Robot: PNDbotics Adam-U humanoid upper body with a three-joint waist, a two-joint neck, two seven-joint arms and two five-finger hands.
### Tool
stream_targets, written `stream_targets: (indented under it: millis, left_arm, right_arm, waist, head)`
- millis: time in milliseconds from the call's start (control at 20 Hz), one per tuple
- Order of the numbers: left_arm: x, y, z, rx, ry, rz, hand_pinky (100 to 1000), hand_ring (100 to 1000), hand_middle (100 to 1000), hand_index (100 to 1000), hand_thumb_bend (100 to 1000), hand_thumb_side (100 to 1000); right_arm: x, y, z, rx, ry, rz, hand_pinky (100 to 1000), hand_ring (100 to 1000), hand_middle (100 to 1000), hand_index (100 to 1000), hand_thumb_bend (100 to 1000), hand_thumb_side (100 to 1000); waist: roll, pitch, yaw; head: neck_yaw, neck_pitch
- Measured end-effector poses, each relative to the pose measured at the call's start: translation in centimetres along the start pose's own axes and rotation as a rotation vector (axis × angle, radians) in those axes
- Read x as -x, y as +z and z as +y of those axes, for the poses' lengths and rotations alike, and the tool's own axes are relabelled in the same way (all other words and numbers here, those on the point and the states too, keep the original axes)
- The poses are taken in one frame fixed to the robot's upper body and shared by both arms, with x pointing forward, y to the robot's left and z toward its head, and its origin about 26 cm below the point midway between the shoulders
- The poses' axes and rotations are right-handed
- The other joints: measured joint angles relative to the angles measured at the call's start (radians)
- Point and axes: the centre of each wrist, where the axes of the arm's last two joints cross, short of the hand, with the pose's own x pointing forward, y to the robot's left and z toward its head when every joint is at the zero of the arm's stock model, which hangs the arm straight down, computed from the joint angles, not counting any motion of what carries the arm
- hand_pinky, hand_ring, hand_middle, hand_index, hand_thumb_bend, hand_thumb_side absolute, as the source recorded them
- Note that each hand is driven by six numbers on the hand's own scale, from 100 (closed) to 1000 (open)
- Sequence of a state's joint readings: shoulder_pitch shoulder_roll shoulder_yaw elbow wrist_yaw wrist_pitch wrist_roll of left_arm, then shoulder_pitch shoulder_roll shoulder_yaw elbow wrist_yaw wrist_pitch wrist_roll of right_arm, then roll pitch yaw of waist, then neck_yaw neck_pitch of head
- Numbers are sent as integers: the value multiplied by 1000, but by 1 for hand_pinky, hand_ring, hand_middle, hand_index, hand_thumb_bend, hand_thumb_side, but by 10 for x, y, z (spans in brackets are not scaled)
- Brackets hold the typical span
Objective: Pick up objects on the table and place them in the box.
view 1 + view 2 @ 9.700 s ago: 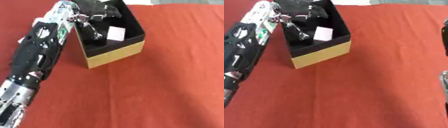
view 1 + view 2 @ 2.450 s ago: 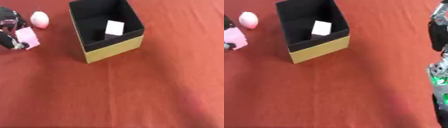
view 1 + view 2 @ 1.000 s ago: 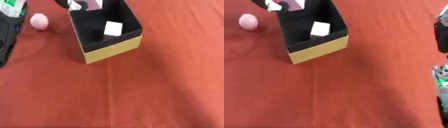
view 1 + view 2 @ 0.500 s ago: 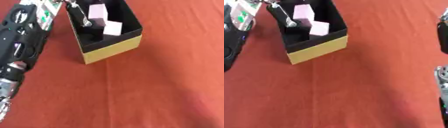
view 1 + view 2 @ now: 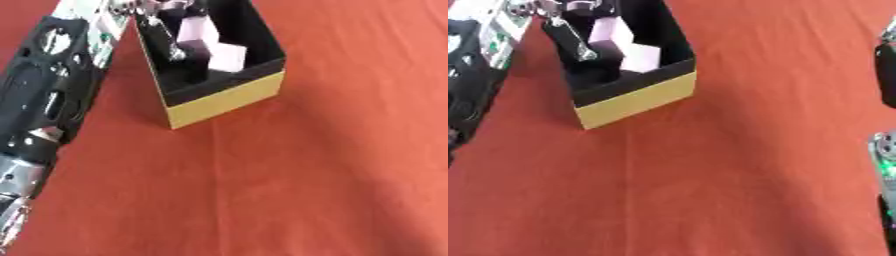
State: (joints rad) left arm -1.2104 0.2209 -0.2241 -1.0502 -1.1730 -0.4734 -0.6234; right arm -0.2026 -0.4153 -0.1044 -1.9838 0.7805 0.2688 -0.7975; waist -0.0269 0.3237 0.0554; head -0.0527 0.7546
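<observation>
Both of my eyes look steeply down from my head, close over the red cloth table (image 5: 289, 175). Both share the black-lined yellow cardboard box (image 5: 229, 98); the right eye sits slightly rightward, catching my right arm (image 5: 885, 155) at its edge.

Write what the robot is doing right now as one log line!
left hand: over box, at pink block | white block: in box | right hand: at right eye's edge

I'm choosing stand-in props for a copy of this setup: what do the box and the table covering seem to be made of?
The box looks like cardboard: flat yellow-tan outer panels, crisp folded corners, thin walls, matt black inside. The table covering looks like orange-red fabric: matt, with no glare and faint straight crease lines, though a dull sheet material cannot be ruled out.
</observation>
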Motion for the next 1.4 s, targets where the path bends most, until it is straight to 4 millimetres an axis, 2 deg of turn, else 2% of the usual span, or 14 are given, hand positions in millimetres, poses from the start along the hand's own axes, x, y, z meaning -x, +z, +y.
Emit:
stream_targets:
  millis: [50,200,300,400,450,600,850,1150,1250,1300,1400]
  left_arm:
    - [-1,1,2,-11,-9,0,810,903,914,991,405,405]
    - [-3,4,9,-46,-33,7,809,910,929,999,410,398]
    - [-4,5,12,-64,-40,10,798,907,921,993,407,336]
    - [-4,8,15,-85,-42,11,781,898,906,983,366,273]
    - [-3,10,17,-100,-39,12,752,878,880,968,341,202]
    - [0,19,26,-152,-23,5,701,841,844,948,320,188]
    - [15,50,40,-214,-5,36,681,834,833,933,384,208]
    - [52,91,24,-157,33,177,702,854,842,933,380,221]
    - [58,97,22,-150,39,198,702,854,842,933,380,221]
    - [59,98,21,-148,42,203,722,878,851,934,346,237]
    - [67,103,9,-114,72,238,718,877,849,934,317,240]
  right_arm:
    - [0,0,0,0,0,0,811,742,750,877,100,689]
    - [0,0,0,-1,1,0,811,742,751,877,100,689]
    - [0,0,0,-1,1,0,811,742,751,877,100,688]
    - [0,0,0,-1,1,1,811,743,751,877,100,688]
    - [0,0,0,-2,1,1,811,743,751,877,100,687]
    - [1,1,0,-4,4,2,810,743,751,877,100,687]
    - [2,3,-1,-4,12,6,810,743,751,877,100,686]
    - [5,3,-2,-2,24,11,810,743,751,877,100,685]
    - [5,3,-2,-1,24,11,810,743,751,877,100,685]
    - [5,3,-2,-1,25,11,811,745,752,878,100,684]
    - [5,3,-2,-2,27,10,813,745,753,879,100,684]
  waist:
    - [0,0,1]
    - [-1,0,3]
    - [-1,-1,5]
    - [-2,-3,6]
    - [-2,-5,7]
    - [-2,-9,12]
    - [0,-14,24]
    - [0,-16,35]
    - [0,-16,36]
    - [-1,-16,37]
    - [-6,-16,40]
  head:
    - [0,0]
    - [0,0]
    - [-1,0]
    - [-1,1]
    - [-2,1]
    - [-2,1]
    - [-12,4]
    - [-30,10]
    - [-33,10]
    - [-34,10]
    - [-37,10]
